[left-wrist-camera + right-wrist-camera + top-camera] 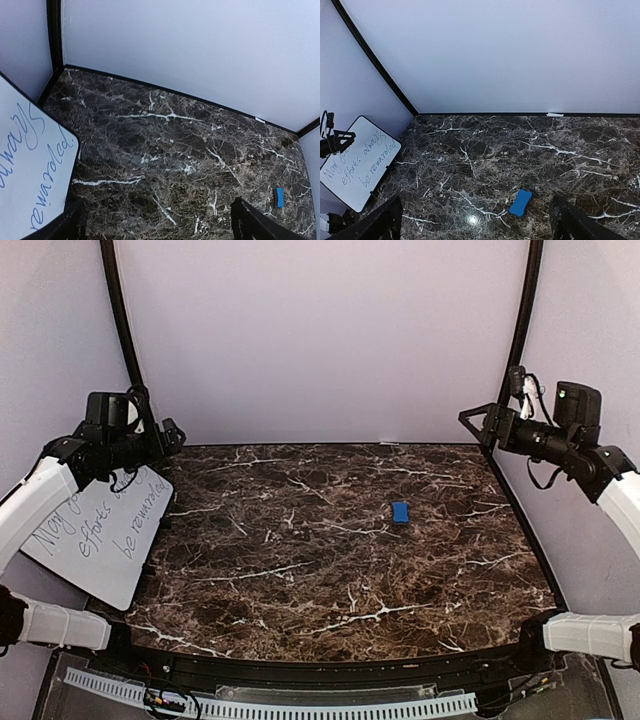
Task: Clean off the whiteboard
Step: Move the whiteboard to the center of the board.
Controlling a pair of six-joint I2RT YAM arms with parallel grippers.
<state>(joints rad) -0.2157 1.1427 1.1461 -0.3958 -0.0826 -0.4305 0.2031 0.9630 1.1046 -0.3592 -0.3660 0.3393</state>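
Left gripper (160, 436): jaws wide, empty, raised at far left above whiteboard (100, 535), not touching. Right gripper (480, 422): jaws wide, empty, raised at far right. Whiteboard at left edge of table (300, 570), angled, partly past it. Blue handwriting: "May yo… efforts always be rewarded", first line partly hidden by arm. Blue eraser (400, 511) right of centre, well apart from both.

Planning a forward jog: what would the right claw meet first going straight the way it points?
The right claw would likely reach the wall beyond the marble tabletop; depth is unclear.
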